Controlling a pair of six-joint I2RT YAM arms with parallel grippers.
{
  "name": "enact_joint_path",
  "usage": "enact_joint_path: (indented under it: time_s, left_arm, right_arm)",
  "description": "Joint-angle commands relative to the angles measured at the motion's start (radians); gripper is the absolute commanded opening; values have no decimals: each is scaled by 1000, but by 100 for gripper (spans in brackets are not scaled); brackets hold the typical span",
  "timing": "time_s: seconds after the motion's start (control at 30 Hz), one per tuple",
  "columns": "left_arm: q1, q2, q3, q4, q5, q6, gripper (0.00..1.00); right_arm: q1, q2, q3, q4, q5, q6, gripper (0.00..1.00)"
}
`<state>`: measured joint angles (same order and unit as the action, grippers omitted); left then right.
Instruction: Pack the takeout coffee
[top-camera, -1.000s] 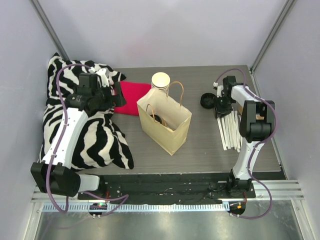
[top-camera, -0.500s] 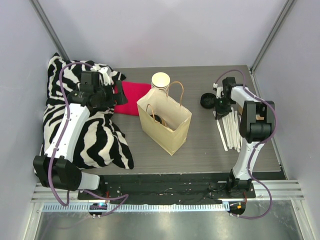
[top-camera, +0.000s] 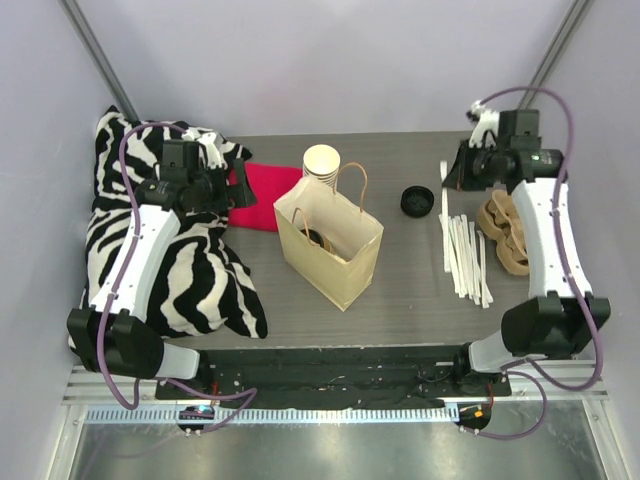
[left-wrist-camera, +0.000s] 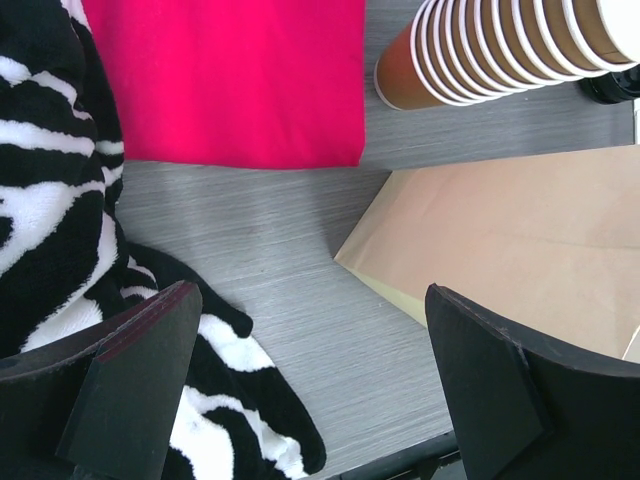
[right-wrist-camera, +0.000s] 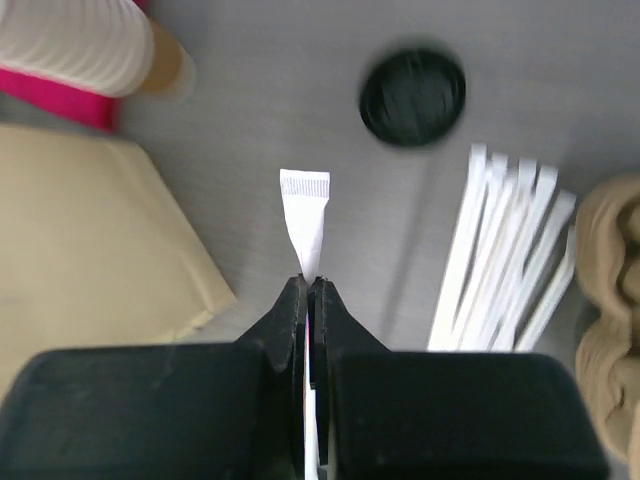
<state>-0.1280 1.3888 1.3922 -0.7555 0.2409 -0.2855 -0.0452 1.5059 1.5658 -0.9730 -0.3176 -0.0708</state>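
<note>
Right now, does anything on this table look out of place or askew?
Nothing is spilled or damaged. The paper bag stands skewed to the table edge, and a loose black lid lies by itself between the bag and the white straws.

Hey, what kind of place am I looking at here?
Probably a lab test cell staged as a takeout packing station: plain grey walls enclose a small table holding a paper bag, a stack of paper cups and wrapped straws.
</note>
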Motion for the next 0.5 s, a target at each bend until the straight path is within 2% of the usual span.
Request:
enact_joint_path:
  time_s: [0.0, 0.1, 0.27, 0.37, 0.47]
  left_arm:
    - [13, 1, 47, 19, 20, 3, 100]
    - [18, 3, 53, 19, 21, 0, 100]
    - [21, 4, 68, 19, 6, 5, 100]
    - [21, -2, 73, 13, -11, 3, 100]
    - [22, -10, 71, -2, -26, 12, 100]
  right_arm:
    - [1, -85, 306, 8, -179, 210, 1]
    - [11, -46, 526, 80, -285, 324, 1]
    - [34, 59, 807, 198, -357, 381, 1]
    - [119, 108, 895, 307, -365, 401, 1]
    - [237, 180, 1035, 329, -367, 369, 1]
